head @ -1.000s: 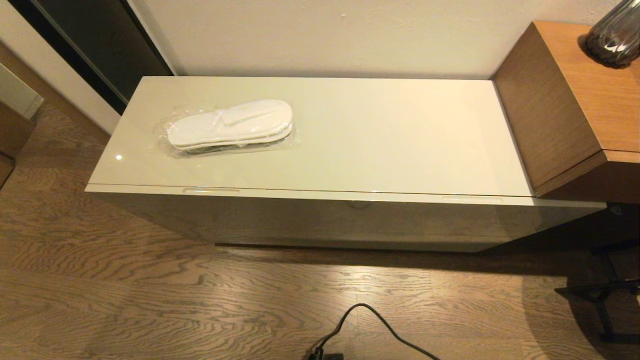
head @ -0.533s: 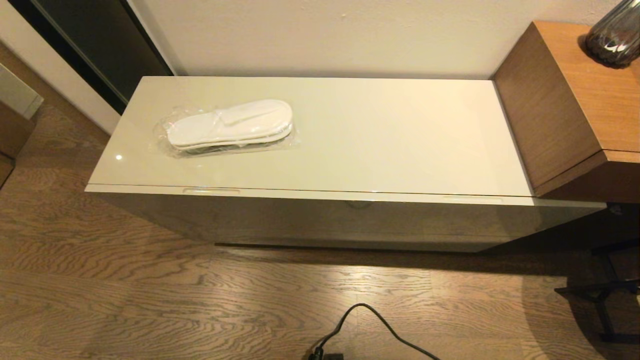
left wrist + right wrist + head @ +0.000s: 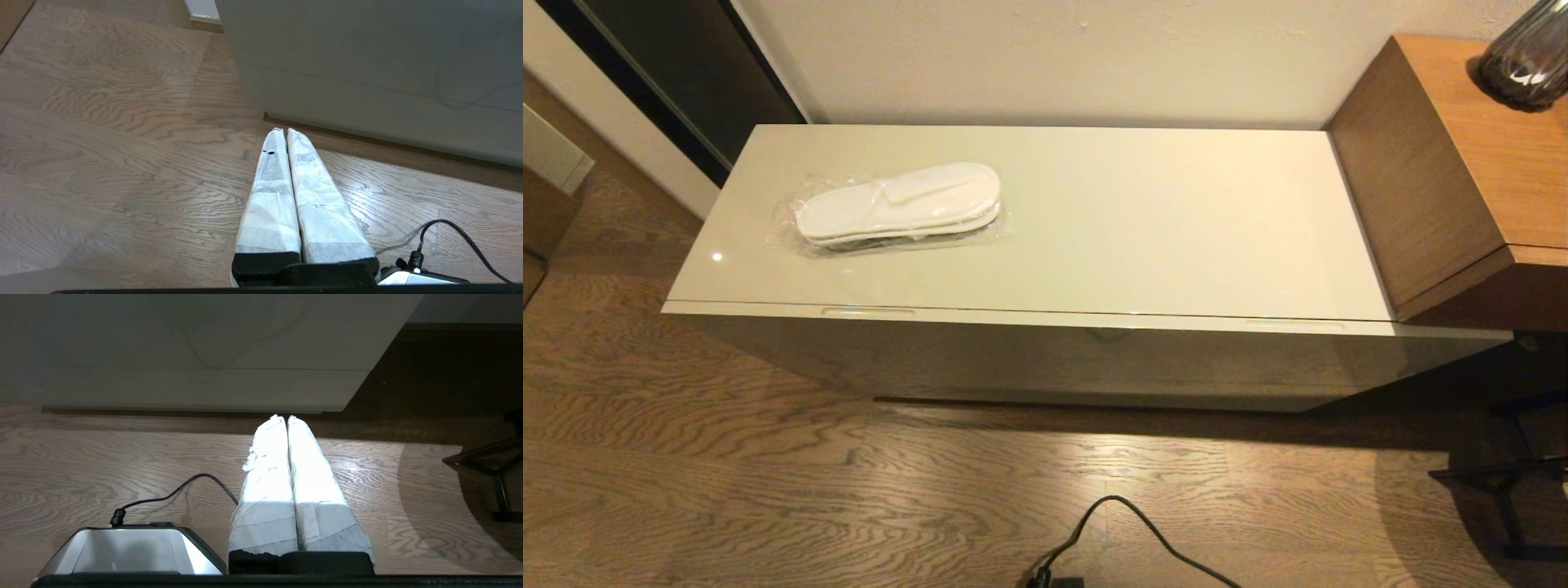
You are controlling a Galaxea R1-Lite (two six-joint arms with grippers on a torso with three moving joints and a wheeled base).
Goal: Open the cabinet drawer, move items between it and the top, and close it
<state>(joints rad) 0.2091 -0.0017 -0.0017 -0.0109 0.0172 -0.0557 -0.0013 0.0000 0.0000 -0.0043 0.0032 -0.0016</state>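
Note:
White slippers sealed in clear plastic lie on the left part of the glossy cream-white top. The cabinet drawer below is closed, its two handle slots along the upper front edge. The small white packet is out of view. Neither arm shows in the head view. My left gripper hangs low over the floor before the drawer front, shut and empty. My right gripper is also low near the drawer front's lower right corner, shut and empty.
A taller brown wooden desk adjoins the cabinet on the right, with a dark glass vase on it. A black cable runs over the wooden floor. A black metal frame stands at the right. A dark doorway is at the back left.

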